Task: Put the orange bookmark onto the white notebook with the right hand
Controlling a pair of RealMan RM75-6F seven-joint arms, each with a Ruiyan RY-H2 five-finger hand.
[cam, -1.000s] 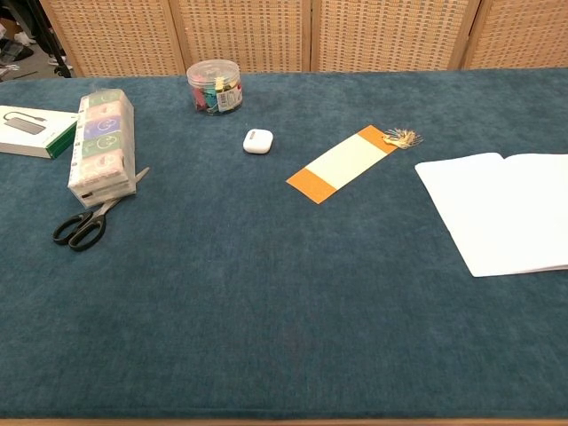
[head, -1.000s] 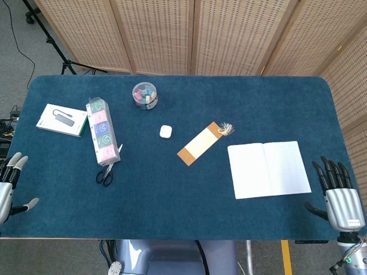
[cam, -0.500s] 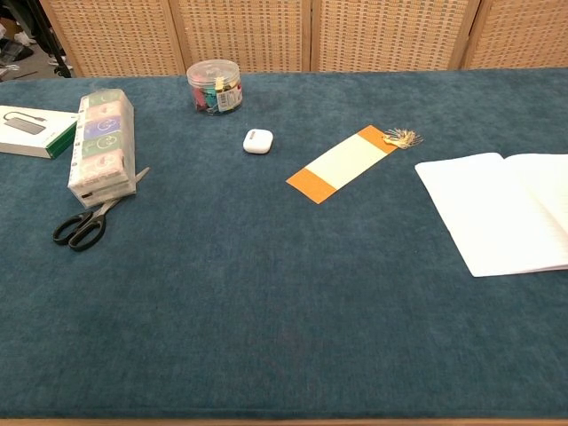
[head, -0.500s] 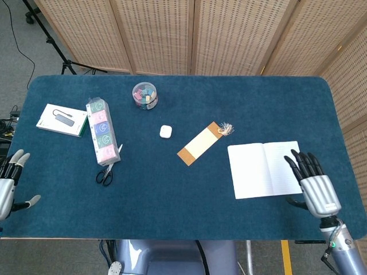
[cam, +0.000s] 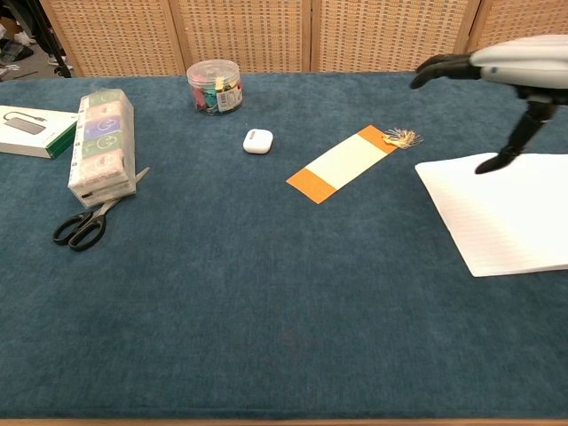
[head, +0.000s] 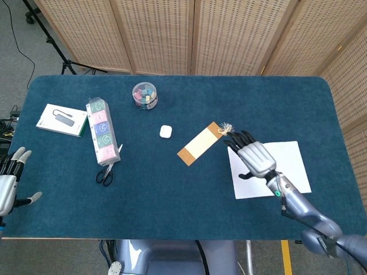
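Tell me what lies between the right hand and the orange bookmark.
Nothing: the chest view shows only bare blue cloth between the right hand and the orange bookmark, its tassel end nearest.

The silver right hand (head: 254, 156) covers the left part of the open white paper notebook (head: 289, 166) in the head view, the chest view cuts both off at its right edge, and the silver left hand (head: 8, 182) is clipped by the head view's left edge.
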